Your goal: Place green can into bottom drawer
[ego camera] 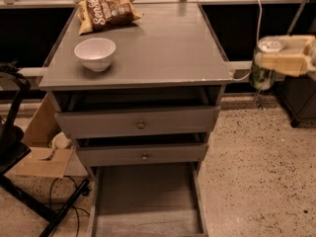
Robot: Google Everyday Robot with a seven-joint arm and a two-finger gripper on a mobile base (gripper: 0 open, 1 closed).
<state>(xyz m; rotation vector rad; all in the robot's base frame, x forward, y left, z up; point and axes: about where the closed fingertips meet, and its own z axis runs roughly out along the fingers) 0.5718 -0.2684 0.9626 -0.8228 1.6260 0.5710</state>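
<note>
On the grey surface [163, 48] at left sat a white bowl [95, 53] and a chip bag [106, 13]. Below, the bottom drawer [148, 201] stood pulled open. Off the surface's right edge, the green can [259, 78] hung upright in mid-air, silver top up, long axis vertical, clamped in the pincer [267, 58].

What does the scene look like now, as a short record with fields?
can: small green aluminium drink can, upright, held in the air right of the grey cabinet
gripper: beige gripper, beside the cabinet top's right edge, fingers shut on the can
drawer: wide grey bottom drawer, pulled open, lower left of the can
tabletop: white round bowl, brown snack bag
</note>
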